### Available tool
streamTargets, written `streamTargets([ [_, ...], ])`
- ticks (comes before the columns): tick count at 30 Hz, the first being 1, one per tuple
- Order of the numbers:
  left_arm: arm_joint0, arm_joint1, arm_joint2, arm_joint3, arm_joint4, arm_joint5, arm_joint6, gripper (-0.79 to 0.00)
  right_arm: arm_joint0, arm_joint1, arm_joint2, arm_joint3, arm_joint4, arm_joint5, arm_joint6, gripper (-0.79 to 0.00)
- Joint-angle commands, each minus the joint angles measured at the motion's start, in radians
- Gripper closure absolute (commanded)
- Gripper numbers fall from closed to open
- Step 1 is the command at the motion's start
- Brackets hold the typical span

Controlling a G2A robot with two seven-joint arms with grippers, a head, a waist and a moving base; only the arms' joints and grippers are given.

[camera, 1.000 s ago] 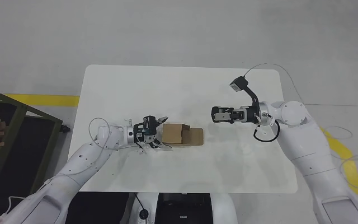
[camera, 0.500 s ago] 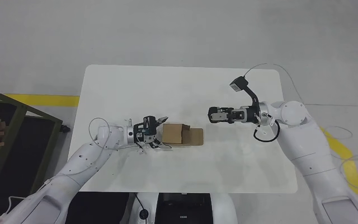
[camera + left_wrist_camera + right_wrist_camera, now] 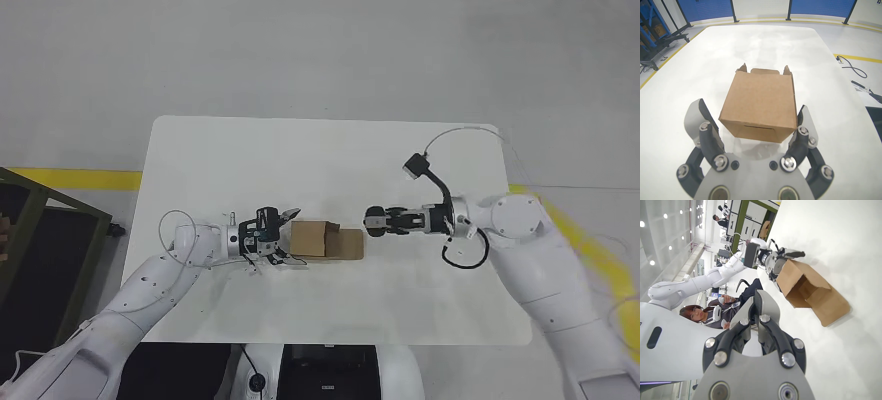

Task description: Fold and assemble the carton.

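A brown carton (image 3: 315,238) lies on its side on the white table (image 3: 400,150), its open mouth toward the right arm and one flap (image 3: 348,243) flat on the table. My left gripper (image 3: 285,236) is open and straddles the carton's closed end (image 3: 761,102); one finger (image 3: 804,117) sits at the carton's corner, the other finger (image 3: 704,115) stands slightly off it. My right gripper (image 3: 370,220) is shut with nothing in it, a short way from the flap's edge. From the right wrist, the fingertips (image 3: 756,296) point past the carton, which lies off to their right.
Bare table surface stretches behind and in front of the carton. A dark green rack (image 3: 40,230) stands off the table's left edge. The table's near edge runs close below both arms.
My right gripper has moved toward the carton's open end and a little nearer the table's front edge. The left gripper and the carton have stayed put.
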Motion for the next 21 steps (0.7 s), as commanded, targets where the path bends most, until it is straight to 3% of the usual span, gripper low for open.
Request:
streamTargets([
  [1,0.000,0.000,0.000,0.000,0.000,0.000,0.000,-0.785,-0.034,0.007,0.010,-0.035,-0.042,0.035,-0.025,0.000],
  [7,0.000,0.000,0.000,0.000,0.000,0.000,0.000,-0.785,-0.128,0.021,0.025,-0.111,-0.192,0.143,-0.144,0.000],
  [21,0.000,0.000,0.000,0.000,0.000,0.000,0.000,-0.785,-0.156,0.021,0.016,-0.123,-0.203,0.149,-0.175,0.000],
])
